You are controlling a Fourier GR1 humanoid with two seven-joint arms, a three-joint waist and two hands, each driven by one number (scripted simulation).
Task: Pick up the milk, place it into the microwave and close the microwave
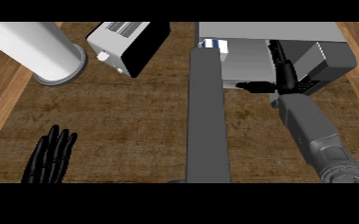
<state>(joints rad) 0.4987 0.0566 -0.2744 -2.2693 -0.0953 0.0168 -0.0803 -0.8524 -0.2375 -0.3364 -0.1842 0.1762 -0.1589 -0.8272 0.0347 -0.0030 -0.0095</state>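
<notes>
Milk (212,44) inside microwave (245,52) at counter's far edge, door (207,118) swung open. Right hand (277,78) at cavity opening, fingers straight, holding nothing. Left hand (51,153) open, resting near front-left corner.

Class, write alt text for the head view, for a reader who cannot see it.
The robot's right hand reaches at the open grey microwave, whose door swings out over the brown counter; a blue-and-white milk carton peeks from inside. The left hand rests open at lower left, near a white toaster and a white cylinder.
</notes>
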